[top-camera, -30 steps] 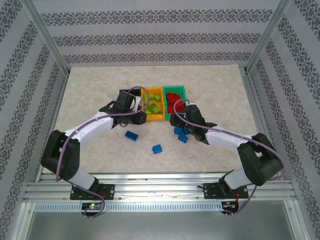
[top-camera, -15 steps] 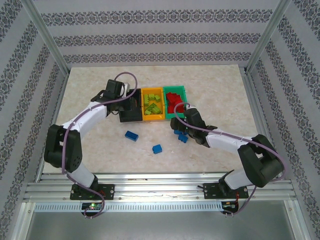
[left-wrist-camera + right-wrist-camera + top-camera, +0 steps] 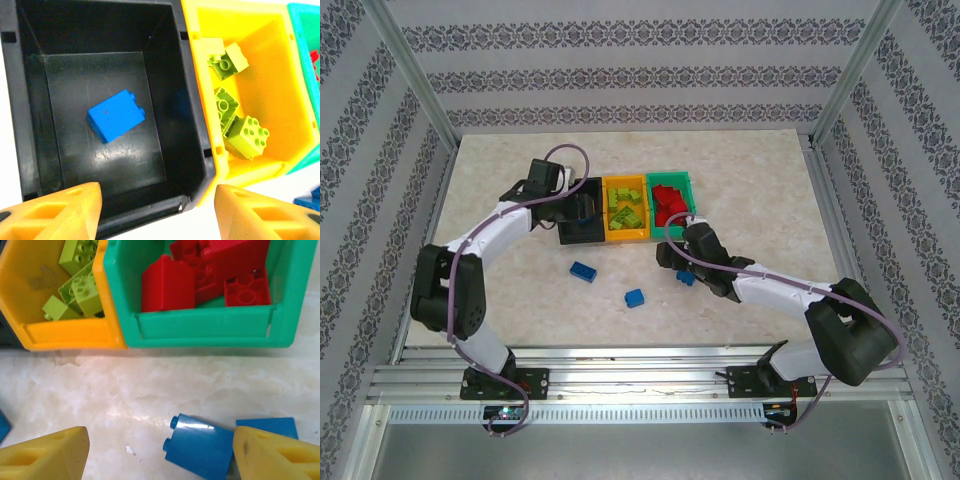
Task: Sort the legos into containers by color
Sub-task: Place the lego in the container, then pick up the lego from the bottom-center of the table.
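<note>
Left gripper (image 3: 157, 194) has swung over to the black bin (image 3: 20, 100), fingers wide, blue brick (image 3: 116, 116) lying beyond them; right gripper (image 3: 160, 436) gapes, second brick (image 3: 197, 446) below its fingers.

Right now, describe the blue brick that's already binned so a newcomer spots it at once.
On the marble table, look at the row of bins and take the black bin at its left end in the top view, beside the orange-yellow bin. One blue brick lies alone on its dark floor. The other blue bricks in view sit loose on the table.
</note>
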Tool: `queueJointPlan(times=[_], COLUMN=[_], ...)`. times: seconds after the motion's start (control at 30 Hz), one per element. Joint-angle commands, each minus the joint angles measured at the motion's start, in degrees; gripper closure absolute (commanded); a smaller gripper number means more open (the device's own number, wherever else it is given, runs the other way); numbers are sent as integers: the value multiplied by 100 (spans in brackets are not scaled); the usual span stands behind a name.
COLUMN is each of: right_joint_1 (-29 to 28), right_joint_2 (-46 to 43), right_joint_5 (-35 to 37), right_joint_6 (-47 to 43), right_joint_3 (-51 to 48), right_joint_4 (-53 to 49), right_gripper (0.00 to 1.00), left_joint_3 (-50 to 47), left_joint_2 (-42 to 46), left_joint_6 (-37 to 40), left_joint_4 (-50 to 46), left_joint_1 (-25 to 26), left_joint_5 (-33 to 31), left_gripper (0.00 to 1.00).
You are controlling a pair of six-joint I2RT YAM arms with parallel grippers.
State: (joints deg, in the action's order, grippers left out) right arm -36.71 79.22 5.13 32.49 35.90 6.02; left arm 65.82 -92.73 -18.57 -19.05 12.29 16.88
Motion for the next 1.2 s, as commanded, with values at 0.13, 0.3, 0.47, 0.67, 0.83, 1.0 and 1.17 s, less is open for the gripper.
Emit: queueJointPlan(times=[0.13, 0.3, 0.47, 0.67, 0.83, 1.0, 1.17], right_joint_1=[-452, -1074, -1536, -2016, -2199, -2311, -2375], right_joint_2=[239, 481, 777, 1061, 1286, 1453, 1580], right_joint_5=[-184, -181, -289, -104, 37, 290, 402], right_joint_6=[-265, -587, -668, -1102, -1152, -913, -732], right_joint_3=[439, 819, 1017, 1340, 1499, 1600, 1640], right_joint_4=[-401, -871, -1045, -1629, -1868, -2052, -2025], right_gripper=[24, 24, 24, 24, 25, 25, 25], left_joint_3=[-711, -1195, -1509, -1579, -1581, -1583, -1627], left_joint_2=[724, 1144, 1373, 1474, 1420, 1366, 1319], left_joint_6=[-175, -233, -310, -276, -265, -297, -305], left_joint_4=[340, 502, 733, 817, 914, 954, 982], left_joint_1=[-19, -23, -25, -25, -20, -20, -19], left_joint_5=[109, 54, 64, 25, 53, 157, 210], left_gripper=[39, 39, 39, 39, 39, 39, 39])
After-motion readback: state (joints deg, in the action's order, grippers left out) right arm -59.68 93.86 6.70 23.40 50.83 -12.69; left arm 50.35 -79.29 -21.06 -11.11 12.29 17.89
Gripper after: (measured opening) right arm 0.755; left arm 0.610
